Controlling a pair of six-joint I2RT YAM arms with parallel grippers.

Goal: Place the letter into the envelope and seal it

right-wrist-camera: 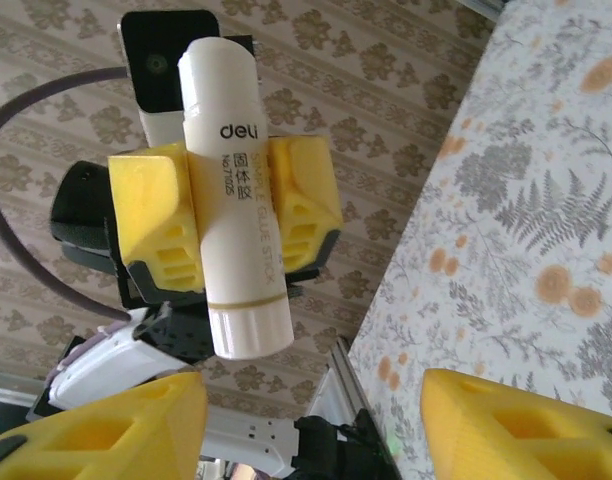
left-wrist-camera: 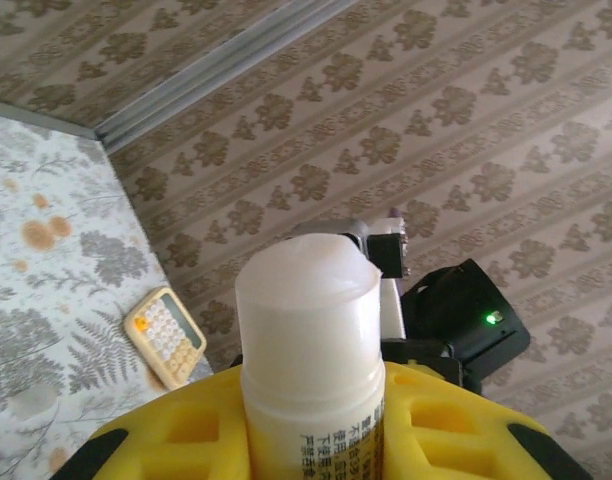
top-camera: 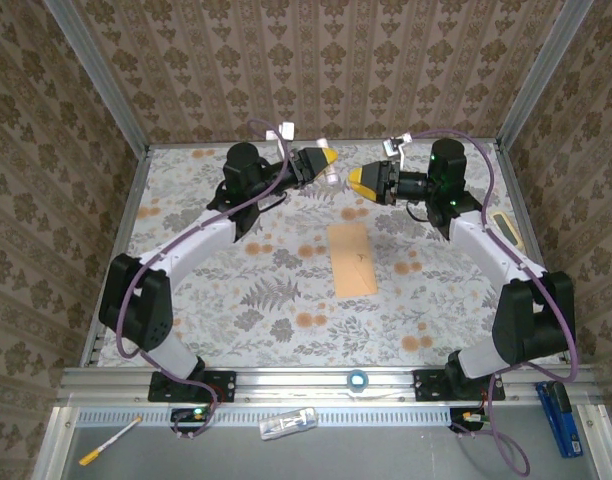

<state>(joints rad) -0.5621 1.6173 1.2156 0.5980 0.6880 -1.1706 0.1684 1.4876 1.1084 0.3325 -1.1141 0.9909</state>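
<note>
Two grippers face each other above the far end of my floral-print tablecloth [top-camera: 236,300]. My left gripper [top-camera: 324,160] is clamped on a white cylindrical plastic glue stick [right-wrist-camera: 233,190]. The plain tan paper envelope [top-camera: 352,259] lies flat mid-table, nearer me. My right gripper [top-camera: 358,181] stands open just beside the stick. A pale yellow calculator [top-camera: 504,228] sits at the right edge.

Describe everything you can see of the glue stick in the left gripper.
The glue stick is a white plastic tube with black deli lettering and a thin gold ring beside a slightly wider end, seemingly its cap. The left gripper clamps its middle between yellow fingers, holding it in the air over the far end of the table. The right gripper faces it, open, not touching.
</note>
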